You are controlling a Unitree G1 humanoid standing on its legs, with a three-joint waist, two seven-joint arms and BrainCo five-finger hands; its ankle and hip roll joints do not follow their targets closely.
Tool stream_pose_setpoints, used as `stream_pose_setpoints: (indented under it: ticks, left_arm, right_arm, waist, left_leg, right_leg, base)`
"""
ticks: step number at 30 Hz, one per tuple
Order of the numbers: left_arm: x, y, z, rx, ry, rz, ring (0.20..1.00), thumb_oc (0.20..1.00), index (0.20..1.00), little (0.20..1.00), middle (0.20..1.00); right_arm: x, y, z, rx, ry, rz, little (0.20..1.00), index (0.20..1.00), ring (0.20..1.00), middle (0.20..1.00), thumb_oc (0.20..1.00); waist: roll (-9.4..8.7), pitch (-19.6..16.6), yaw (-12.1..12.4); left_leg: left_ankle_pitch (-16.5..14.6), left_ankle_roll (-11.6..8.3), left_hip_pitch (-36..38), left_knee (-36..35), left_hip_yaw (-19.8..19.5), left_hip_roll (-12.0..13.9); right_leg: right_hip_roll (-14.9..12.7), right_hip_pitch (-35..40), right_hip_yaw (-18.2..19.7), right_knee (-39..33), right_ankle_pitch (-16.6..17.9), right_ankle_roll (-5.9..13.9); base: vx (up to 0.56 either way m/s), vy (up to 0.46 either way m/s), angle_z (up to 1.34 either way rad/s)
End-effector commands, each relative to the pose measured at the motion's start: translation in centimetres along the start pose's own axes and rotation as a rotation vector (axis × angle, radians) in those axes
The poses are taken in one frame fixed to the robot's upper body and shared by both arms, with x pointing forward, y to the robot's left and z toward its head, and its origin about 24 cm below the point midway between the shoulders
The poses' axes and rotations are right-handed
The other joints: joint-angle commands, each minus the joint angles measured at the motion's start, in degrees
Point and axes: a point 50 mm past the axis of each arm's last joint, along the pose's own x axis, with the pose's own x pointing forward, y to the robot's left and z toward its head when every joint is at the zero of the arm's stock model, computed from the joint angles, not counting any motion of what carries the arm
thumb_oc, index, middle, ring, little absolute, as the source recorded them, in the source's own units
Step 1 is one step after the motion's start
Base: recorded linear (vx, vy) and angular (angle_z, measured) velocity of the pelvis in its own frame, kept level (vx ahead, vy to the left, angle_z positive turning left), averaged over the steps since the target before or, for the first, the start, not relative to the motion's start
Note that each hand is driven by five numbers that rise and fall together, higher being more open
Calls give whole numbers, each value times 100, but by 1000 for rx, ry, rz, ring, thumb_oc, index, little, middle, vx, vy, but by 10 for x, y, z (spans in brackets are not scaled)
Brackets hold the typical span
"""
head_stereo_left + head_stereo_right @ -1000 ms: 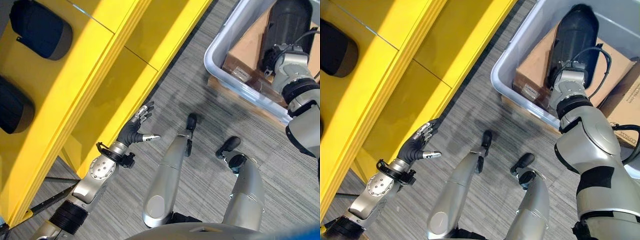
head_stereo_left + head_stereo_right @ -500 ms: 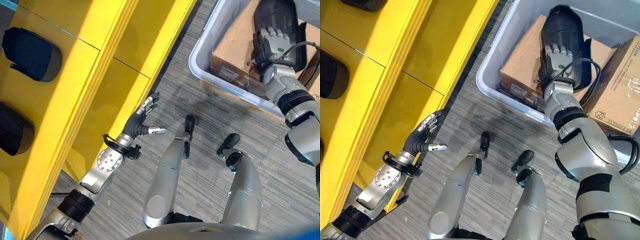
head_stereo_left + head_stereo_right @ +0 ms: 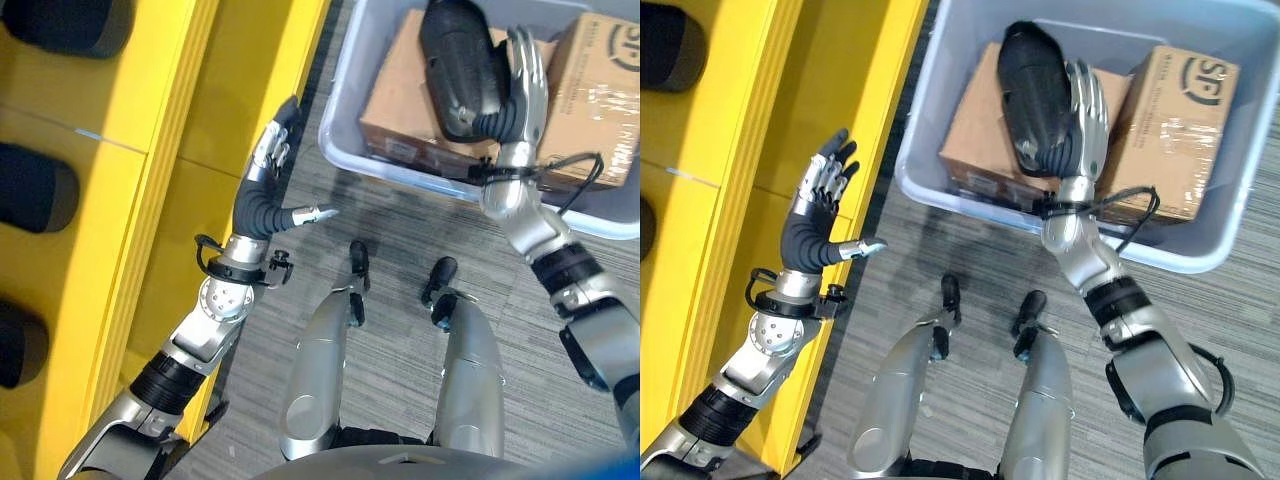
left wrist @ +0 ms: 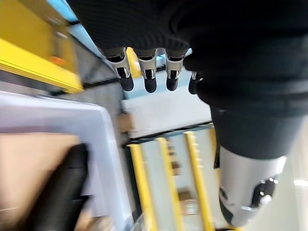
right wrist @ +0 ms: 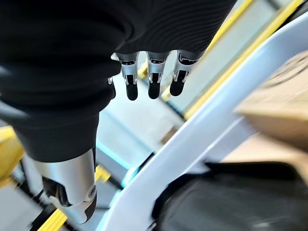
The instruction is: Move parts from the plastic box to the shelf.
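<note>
Inside the plastic box (image 3: 970,215), on top of the cardboard cartons (image 3: 975,140), lies the black part (image 3: 1032,95); my right hand (image 3: 1085,115) is open above it, fingers straight and together, not wrapped round it. My left hand (image 3: 818,215) hangs between box and yellow shelf (image 3: 760,120), fingers spread, empty. Risk, I judge: with no curl on it, the rounded part could roll off the cartons when lifted.

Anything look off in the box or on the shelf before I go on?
Nothing stands out. The black part lies across the cardboard boxes inside the plastic box, with the right hand open above it. The left hand is open and empty by the yellow shelf. No spills or damage show.
</note>
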Motion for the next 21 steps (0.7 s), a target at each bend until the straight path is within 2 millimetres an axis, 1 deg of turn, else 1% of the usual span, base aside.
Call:
stream_pose_setpoints:
  ticks: [1, 2, 3, 4, 5, 7, 8, 9, 10, 11, 12, 14, 15, 16, 18, 21]
  left_arm:
    - [1, -10, 32, -39, -187, -3, 1000, 1000, 1000, 1000, 1000]
    - [10, -13, 38, -13, -244, 28, 1000, 1000, 1000, 1000, 1000]
    - [16, -14, 40, -8, -261, 47, 1000, 1000, 1000, 1000, 1000]
    - [25, -15, 43, -11, -279, 94, 1000, 1000, 1000, 1000, 1000]
    - [34, -15, 44, -3, -281, 142, 1000, 1000, 1000, 1000, 1000]
    - [43, -13, 44, -8, -265, 206, 1000, 1000, 1000, 1000, 1000]
    - [49, -11, 39, -8, -223, 262, 1000, 1000, 1000, 1000, 1000]
    - [53, -10, 33, -12, -175, 298, 1000, 1000, 1000, 1000, 1000]
    - [55, -10, 27, 2, -132, 340, 1000, 1000, 1000, 1000, 1000]
    - [59, -9, 15, 16, -56, 421, 1000, 1000, 1000, 1000, 1000]
    - [60, -9, 13, 23, -40, 440, 1000, 1000, 1000, 1000, 1000]
    - [63, -4, -4, 59, 56, 561, 1000, 1000, 1000, 1000, 1000]
    - [62, 0, -13, 80, 114, 632, 1000, 1000, 1000, 1000, 1000]
    - [59, 8, -33, 67, 225, 782, 1000, 1000, 1000, 1000, 1000]
    - [55, 12, -42, 115, 259, 875, 1000, 1000, 1000, 1000, 1000]
    - [47, 18, -55, 116, 340, 977, 1000, 1000, 1000, 1000, 1000]
  right_arm:
    - [14, -16, 26, 125, -96, -133, 1000, 1000, 1000, 1000, 1000]
    - [0, -20, 29, 183, -120, -132, 1000, 1000, 1000, 1000, 1000]
    - [-6, -20, 33, 204, -134, -119, 1000, 1000, 1000, 1000, 1000]
    - [-19, -18, 39, 219, -160, -76, 1000, 1000, 1000, 1000, 1000]
    - [-26, -17, 40, 220, -149, -29, 1000, 1000, 1000, 1000, 1000]
    - [-39, -16, 34, 237, -103, 39, 1000, 1000, 1000, 1000, 1000]
    - [-46, -12, 32, 241, -93, 94, 1000, 1000, 1000, 1000, 1000]
    - [-49, -10, 31, 248, -76, 123, 1000, 1000, 1000, 1000, 1000]
    - [-52, -8, 30, 260, -58, 151, 1000, 1000, 1000, 1000, 1000]
    - [-58, -6, 29, 272, -54, 197, 1000, 1000, 1000, 1000, 1000]
    - [-59, -5, 28, 272, -54, 206, 1000, 1000, 1000, 1000, 1000]
    - [-66, -5, 28, 277, -69, 259, 1000, 1000, 1000, 1000, 1000]
    - [-69, -5, 28, 276, -73, 268, 1000, 1000, 1000, 1000, 1000]
    - [-74, -7, 25, 285, -46, 278, 1000, 1000, 1000, 1000, 1000]
    - [-79, -8, 20, 285, -29, 276, 1000, 1000, 1000, 1000, 1000]
    - [-85, -10, 15, 284, -12, 275, 1000, 1000, 1000, 1000, 1000]
  waist:
    - [-64, 73, -118]
    - [-143, 73, -380]
    - [-192, 73, -496]
    - [-270, 73, -699]
    - [-334, 73, -870]
    - [-435, 73, -1059]
    - [-500, 73, -1171]
    - [-527, 73, -1212]
    - [-568, 73, -1269]
    - [-638, 73, -1372]
    - [-646, 73, -1378]
    - [-754, 73, -1508]
    - [-784, 73, -1545]
    - [-876, 73, -1620]
    - [-935, 73, -1647]
    - [-989, 73, -1664]
  left_leg:
    - [-580, -341, 484, 33, -100, 365]
    - [-567, -367, 730, -118, 40, 414]
    - [-559, -384, 872, -191, 115, 439]
    - [-564, -408, 1130, -296, 234, 488]
    - [-559, -450, 1366, -386, 350, 548]
    - [-528, -510, 1629, -513, 524, 657]
    - [-496, -554, 1755, -566, 671, 756]
    - [-577, -639, 1906, -607, 691, 809]
    - [-564, -665, 1953, -617, 757, 869]
    - [-566, -713, 2040, -615, 847, 962]
    - [-564, -727, 2051, -613, 867, 982]
    - [-567, -778, 2051, -519, 963, 1110]
    - [-553, -797, 2029, -467, 986, 1156]
    - [-506, -840, 1943, -367, 999, 1242]
    - [-447, -873, 1826, -268, 1000, 1326]
    - [-419, -898, 1745, -235, 1021, 1386]
  right_leg:
    - [81, 605, 426, -684, 65, 546]
    - [136, 755, 538, -884, 134, 579]
    - [152, 852, 577, -996, 177, 596]
    - [172, 1038, 643, -1150, 228, 639]
    - [216, 1232, 700, -1321, 286, 661]
    - [256, 1445, 711, -1560, 380, 692]
    - [261, 1531, 653, -1674, 443, 714]
    - [281, 1637, 656, -1723, 384, 775]
    - [293, 1641, 636, -1744, 408, 780]
    - [339, 1686, 625, -1804, 426, 776]
    - [354, 1692, 631, -1819, 432, 773]
    - [421, 1661, 660, -1829, 451, 757]
    - [456, 1644, 682, -1826, 451, 749]
    - [539, 1578, 737, -1814, 427, 739]
    - [582, 1502, 744, -1803, 422, 720]
    - [605, 1416, 718, -1810, 430, 720]
  base:
    - [-54, 107, -59]
    - [-64, 99, -66]
    - [-57, 99, -71]
    - [-18, 41, -77]
    - [4, 33, -78]
    - [9, 4, -55]
    - [69, 20, -41]
    - [69, 31, -44]
    - [80, 16, -47]
    - [19, -7, -53]
    - [19, -33, -43]
    - [14, -68, -34]
    - [25, -137, -36]
    - [16, -152, -31]
    - [7, -130, -29]
    - [6, -88, -13]
